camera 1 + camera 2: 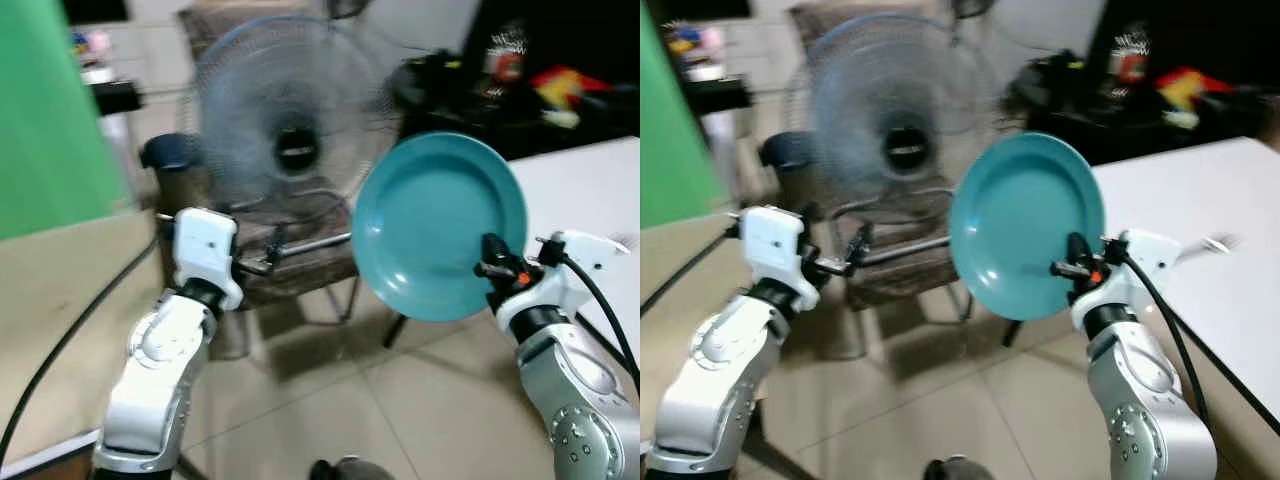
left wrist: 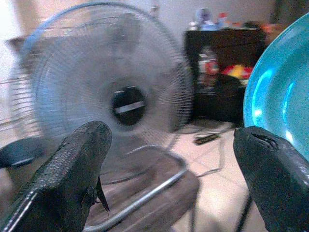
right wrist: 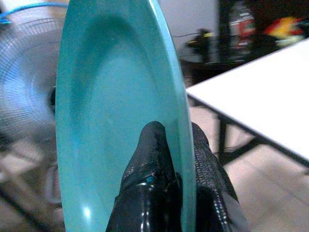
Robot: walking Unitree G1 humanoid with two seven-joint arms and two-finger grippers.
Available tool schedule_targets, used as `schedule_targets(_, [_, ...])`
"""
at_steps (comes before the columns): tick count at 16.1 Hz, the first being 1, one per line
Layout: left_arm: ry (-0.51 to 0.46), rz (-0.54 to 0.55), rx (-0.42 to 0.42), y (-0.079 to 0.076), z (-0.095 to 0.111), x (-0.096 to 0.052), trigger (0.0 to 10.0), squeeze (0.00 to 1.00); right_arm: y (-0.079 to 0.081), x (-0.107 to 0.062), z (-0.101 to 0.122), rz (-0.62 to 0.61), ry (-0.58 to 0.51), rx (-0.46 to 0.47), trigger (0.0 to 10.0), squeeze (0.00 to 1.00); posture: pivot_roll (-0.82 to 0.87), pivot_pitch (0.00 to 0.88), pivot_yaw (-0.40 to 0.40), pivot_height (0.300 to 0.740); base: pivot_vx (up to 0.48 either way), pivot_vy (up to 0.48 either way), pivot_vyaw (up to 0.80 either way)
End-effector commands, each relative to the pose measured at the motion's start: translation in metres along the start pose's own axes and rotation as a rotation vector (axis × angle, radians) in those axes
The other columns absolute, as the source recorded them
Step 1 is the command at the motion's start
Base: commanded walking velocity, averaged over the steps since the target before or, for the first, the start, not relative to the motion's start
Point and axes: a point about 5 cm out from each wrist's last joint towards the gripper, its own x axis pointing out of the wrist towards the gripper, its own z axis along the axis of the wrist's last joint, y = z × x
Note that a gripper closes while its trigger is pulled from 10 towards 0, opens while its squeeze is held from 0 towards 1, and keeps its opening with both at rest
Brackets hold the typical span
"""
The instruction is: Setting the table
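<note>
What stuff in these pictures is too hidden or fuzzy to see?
- Things on the dark shelf: blurred in the eye views.
- White table: cut off by the edge, so most of its top is unseen.
- Teal plate: its back faces away; the right gripper covers part of the rim.

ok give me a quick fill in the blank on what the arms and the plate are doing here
1. The right pincer grips the rim of a ____ plate.
2. The plate is held on edge in the air, not yet on the ____ table to the robot's right.
3. The left pincer is ____ and holds nothing.
4. Ahead of the robot stands a round ____.

Missing words: teal; white; open; fan
</note>
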Motion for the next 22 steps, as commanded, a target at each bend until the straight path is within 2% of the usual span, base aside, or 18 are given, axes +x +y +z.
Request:
schedule_targets(1, [0.012, 0.035, 0.011, 0.006, -0.001, -0.001, 10.0, 0.0, 0.005, 0.0, 0.008, 0.018, -0.049, -0.008, 10.0, 0.0, 0.03, 0.0, -0.074, 0.74, 0.0, 0.0, -0.8])
schedule_targets(5, [0.012, 0.048, 0.009, 0.01, -0.001, -0.001, 10.0, 0.0, 0.007, 0.004, 0.007, 0.007, -0.046, -0.049, 10.0, 0.0, 0.04, 0.0, -0.075, 0.74, 0.0, 0.0, -0.8])
schedule_targets(9, [0.003, 0.039, -0.006, 0.014, 0.001, -0.003, 10.0, 0.0, 0.008, 0.005, 0.0, 0.005, 0.0, -0.023, 10.0, 0.0, 0.04, 0.0, -0.08, 0.74, 0.129, 0.0, -0.8])
schedule_targets(11, [0.004, 0.038, -0.01, 0.016, 0.002, -0.003, 10.0, 0.0, 0.009, 0.009, -0.009, 0.006, 0.059, -0.005, 10.0, 0.0, 0.05, 0.0, -0.082, 0.74, 0.337, 0.0, 0.0])
schedule_targets(15, [0.008, 0.032, -0.009, 0.019, 0.002, -0.003, 10.0, 0.0, 0.01, 0.018, -0.008, 0.003, 0.048, -0.003, 10.0, 0.0, 0.05, 0.0, -0.082, 0.74, 0.342, 0.0, 0.0])
schedule_targets(22, [0.013, 0.018, 0.005, 0.021, 0.003, -0.004, 10.0, 0.0, 0.015, 0.022, -0.011, 0.054, 0.072, -0.002, 10.0, 0.0, 0.07, 0.0, -0.09, 0.74, 0.346, 0.0, 0.0])
